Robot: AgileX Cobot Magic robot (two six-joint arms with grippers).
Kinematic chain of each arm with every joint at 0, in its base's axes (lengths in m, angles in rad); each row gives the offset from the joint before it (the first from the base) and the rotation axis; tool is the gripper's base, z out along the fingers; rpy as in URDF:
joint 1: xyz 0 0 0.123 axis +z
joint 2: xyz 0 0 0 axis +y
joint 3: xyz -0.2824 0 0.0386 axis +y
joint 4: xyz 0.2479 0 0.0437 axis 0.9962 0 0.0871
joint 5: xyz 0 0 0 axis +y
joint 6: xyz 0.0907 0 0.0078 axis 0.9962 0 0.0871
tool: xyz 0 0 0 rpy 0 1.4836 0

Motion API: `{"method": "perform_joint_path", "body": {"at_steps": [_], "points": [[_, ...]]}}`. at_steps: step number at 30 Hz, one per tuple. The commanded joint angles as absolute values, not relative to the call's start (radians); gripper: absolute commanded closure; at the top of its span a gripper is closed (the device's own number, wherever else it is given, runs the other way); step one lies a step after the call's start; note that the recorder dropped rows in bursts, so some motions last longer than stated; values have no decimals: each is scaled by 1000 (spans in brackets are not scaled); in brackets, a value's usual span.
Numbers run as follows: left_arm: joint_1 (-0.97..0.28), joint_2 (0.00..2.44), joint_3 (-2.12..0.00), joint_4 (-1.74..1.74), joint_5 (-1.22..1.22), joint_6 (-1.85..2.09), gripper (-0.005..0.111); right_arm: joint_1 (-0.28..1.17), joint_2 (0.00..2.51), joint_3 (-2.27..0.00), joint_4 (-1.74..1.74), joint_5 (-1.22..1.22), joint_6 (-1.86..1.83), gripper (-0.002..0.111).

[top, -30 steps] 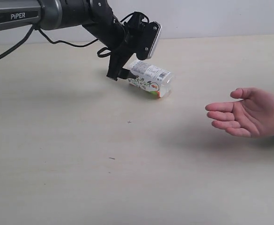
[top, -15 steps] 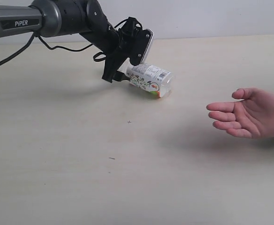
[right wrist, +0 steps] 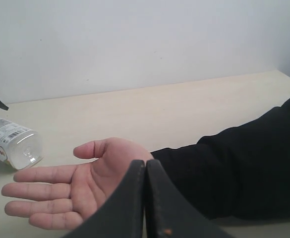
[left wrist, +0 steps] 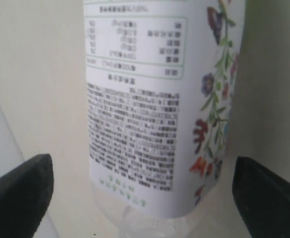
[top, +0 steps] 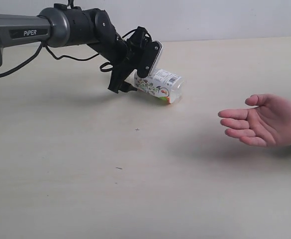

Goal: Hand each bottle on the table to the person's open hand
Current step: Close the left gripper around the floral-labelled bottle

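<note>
Finding: the left claw [left wrist: 142, 171] stands spread wide, one dark finger [left wrist: 21, 193] showing on each side of the bottle [top: 160, 85] with pale surface visible in both gaps, so no contact is made yet. The bottle, clear with a white flowered label, lies on its side on the surface [top: 135, 189], well apart from the person's open hand [top: 264, 122], which waits palm up at the right of the exterior view, a dark sleeve [right wrist: 244, 168] behind it. Change noted: over the last second the left arm has dropped lower and drawn back toward the bottle's narrow end, bringing the fingers from above the label down to either side of it. The bottle has not shifted, and the hand has held its place. Assessment: the approach appears complete and the closing of the grip is the step in hand; no handover has begun for this bottle. Only one bottle is in view. Risk: a round bottle lying flat may roll or slip away if the fingers meet it unevenly near the tapering shoulder. The right claw [right wrist: 145, 198] is pressed together, empty, and stays well away from the waiting palm.
</note>
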State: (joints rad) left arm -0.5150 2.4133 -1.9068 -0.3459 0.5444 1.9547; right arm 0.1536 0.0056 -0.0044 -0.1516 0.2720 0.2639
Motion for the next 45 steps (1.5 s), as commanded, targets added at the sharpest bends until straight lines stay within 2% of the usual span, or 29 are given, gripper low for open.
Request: {"method": "perform_joint_path", "body": {"at_steps": [1, 45], "points": [[-514, 2418, -1911, -352, 533, 1958, 14, 157, 0, 0, -156, 264, 264, 108], [-510, 2419, -1911, -375, 565, 1947, 14, 157, 0, 0, -156, 264, 264, 108]]}}
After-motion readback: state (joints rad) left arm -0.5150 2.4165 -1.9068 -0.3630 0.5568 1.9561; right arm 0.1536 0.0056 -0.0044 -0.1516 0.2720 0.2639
